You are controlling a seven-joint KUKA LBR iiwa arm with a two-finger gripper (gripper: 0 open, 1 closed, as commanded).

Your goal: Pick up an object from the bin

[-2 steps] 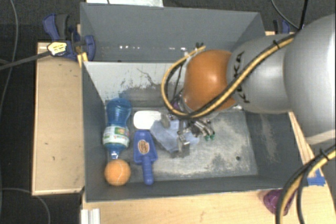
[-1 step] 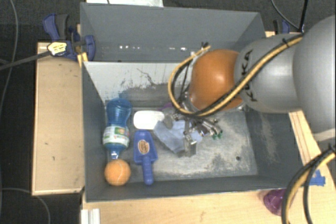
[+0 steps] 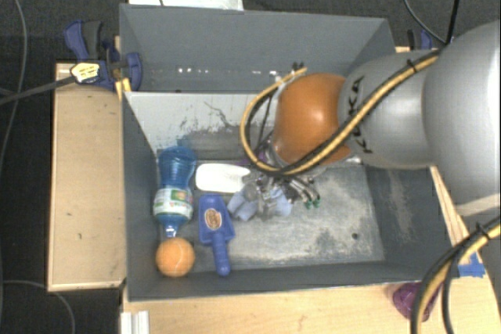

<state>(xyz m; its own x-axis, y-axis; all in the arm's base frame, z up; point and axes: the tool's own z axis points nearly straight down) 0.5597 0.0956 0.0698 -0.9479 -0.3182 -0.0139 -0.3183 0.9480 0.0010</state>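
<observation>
**Desk:** Where is the end effector sitting?

**Operator:** I see the end effector (image 3: 270, 198) low over the middle of the bin (image 3: 356, 235) floor, under the arm's orange cover (image 3: 309, 117). It is right on a small pale blue thing (image 3: 239, 209) with a crumpled, uneven shape. I cannot tell whether the end effector is released or clenched, because the wrist hides that part.

**Desk:** What lies nearest to it?

**Operator:** A white oval piece (image 3: 218, 177) lies just beside the pale blue thing, on the side toward the bin's left wall. Along that wall I have a blue plastic bottle (image 3: 174, 188) lying lengthwise. Next to it is a dark blue handled tool (image 3: 213, 231) pointing at the near edge. An orange ball (image 3: 175, 257) sits in the near-left corner, touching the bottle's end.

**Desk:** Any writing you can read?

**Operator:** The grey arm (image 3: 427, 109) carries dark letters that I read as KUKA, partly crossed by a yellow-and-black cable (image 3: 254, 105). The bottle has a green and white label band, and the tool has an oval sticker. I cannot read the print on either one.

**Desk:** And the right half of the bin?

**Operator:** I see scuffed grey floor there, from the end effector across to the right wall.
</observation>
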